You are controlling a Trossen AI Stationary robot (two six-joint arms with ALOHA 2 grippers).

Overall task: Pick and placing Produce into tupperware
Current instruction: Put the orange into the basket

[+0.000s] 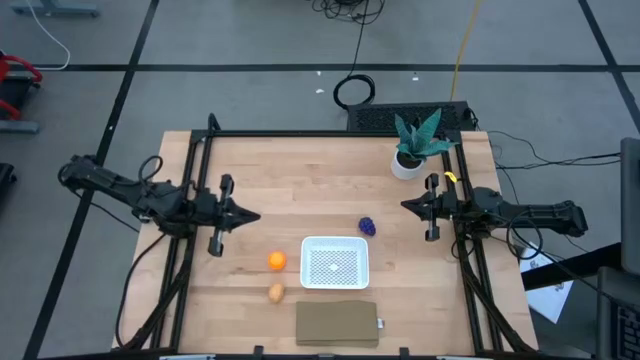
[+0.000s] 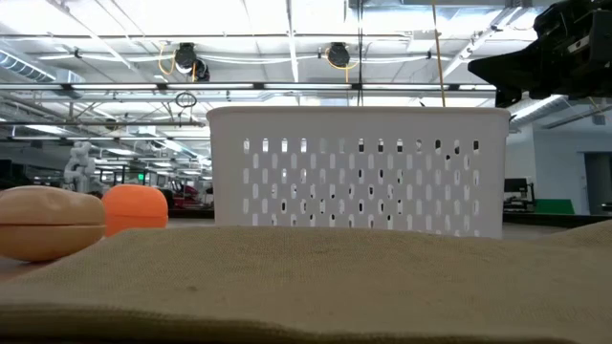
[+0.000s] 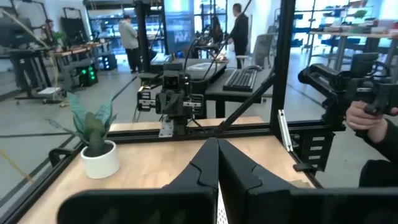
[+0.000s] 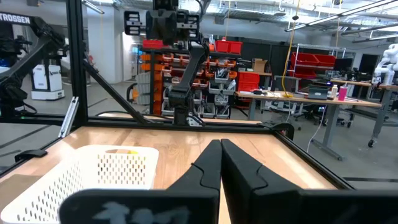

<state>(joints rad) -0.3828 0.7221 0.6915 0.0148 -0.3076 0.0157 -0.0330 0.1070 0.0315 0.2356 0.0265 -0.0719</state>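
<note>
In the high view the white perforated container (image 1: 335, 262) stands on the wooden table. The bright orange piece (image 1: 277, 261) lies on the table just left of it. The tan-brown piece (image 1: 276, 292) lies nearer the near edge. The dark purple piece (image 1: 367, 227) lies by the container's far right corner. My left gripper (image 1: 256, 216) hovers shut at the table's left, far-left of the orange piece. My right gripper (image 1: 404, 205) hovers shut at the right, beyond the purple piece. Both wrist views show the fingers closed together, left (image 3: 217, 142) and right (image 4: 221, 143). The low view shows the tan piece (image 2: 48, 222), the orange piece (image 2: 136, 208) and the container (image 2: 359, 172).
A flat brown pad (image 1: 338, 323) lies near the table's near edge, in front of the container. A green potted plant (image 1: 415, 145) stands at the far right corner. Black frame rails run along both sides. A person's hand (image 3: 367, 115) shows beyond the table in the left wrist view.
</note>
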